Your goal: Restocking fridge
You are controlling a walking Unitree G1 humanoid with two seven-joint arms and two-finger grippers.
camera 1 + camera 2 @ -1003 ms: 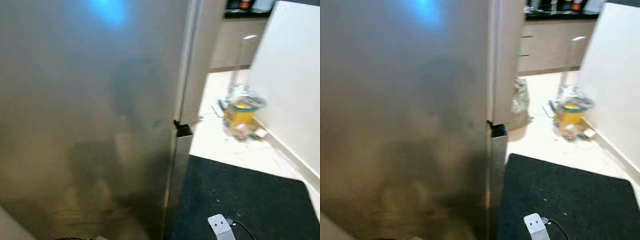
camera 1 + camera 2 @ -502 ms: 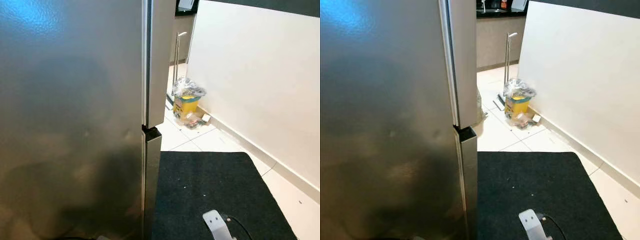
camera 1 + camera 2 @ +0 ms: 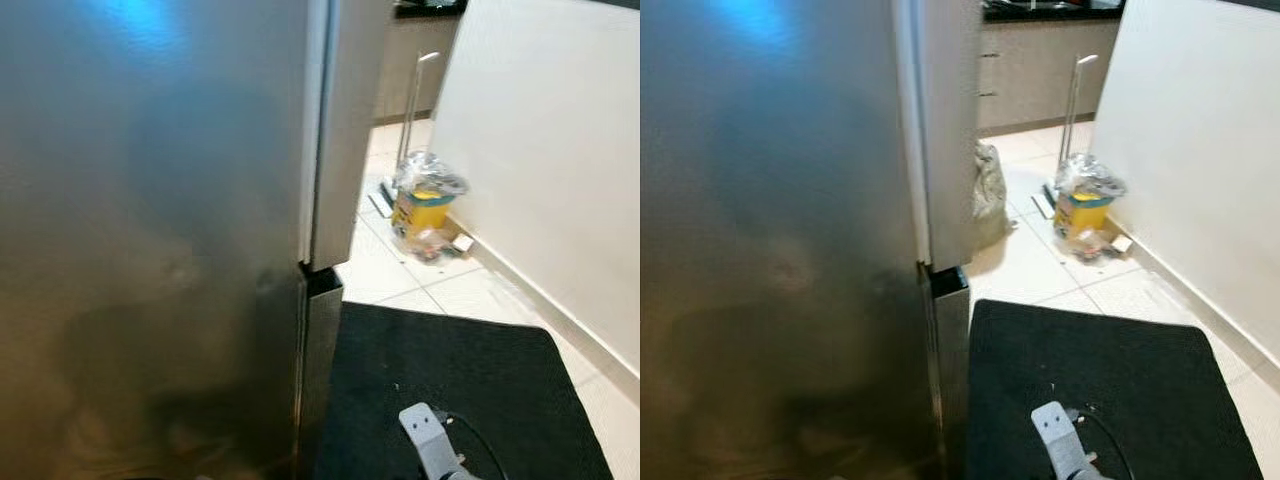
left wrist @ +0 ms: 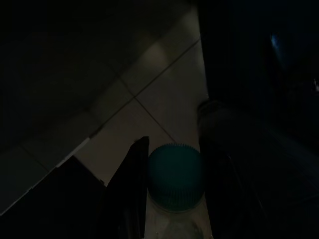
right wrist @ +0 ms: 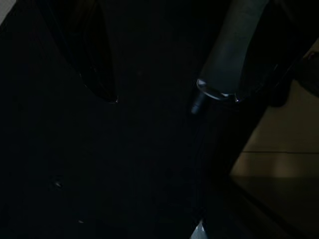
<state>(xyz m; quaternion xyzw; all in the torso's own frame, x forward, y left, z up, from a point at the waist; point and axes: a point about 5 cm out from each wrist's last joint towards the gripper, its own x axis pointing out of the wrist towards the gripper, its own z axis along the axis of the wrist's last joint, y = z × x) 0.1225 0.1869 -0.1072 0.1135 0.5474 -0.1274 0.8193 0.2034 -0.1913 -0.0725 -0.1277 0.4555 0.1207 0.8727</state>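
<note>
Left gripper [image 4: 167, 199]: its two black fingers [image 4: 130, 189] close on either side of a bottle with a teal ribbed cap [image 4: 174, 172], which it carries low, over pale floor tiles [image 4: 164, 94] seen dimly beyond (the view is very dark). The bottle is presumably the stock for the fridge, held by the neck so it hangs upright during the approach.

Right gripper [image 5: 149, 94]: fingers spread apart with nothing between them, hanging idle over the black mat [image 3: 1110, 390], presumably free to work the door.

Head views: the right arm's silver wrist [image 3: 432, 448] shows at 6 o'clock. The stainless fridge [image 3: 150, 240] occupies 9 o'clock through 12, both doors shut; the seam between upper and lower door [image 3: 318, 272] sits near centre. At 2 o'clock a yellow bin lined with clear plastic [image 3: 428, 205] stands against the white wall [image 3: 550, 150], well apart from the fridge.

Judgement: the approach step, with opening the door next.
</note>
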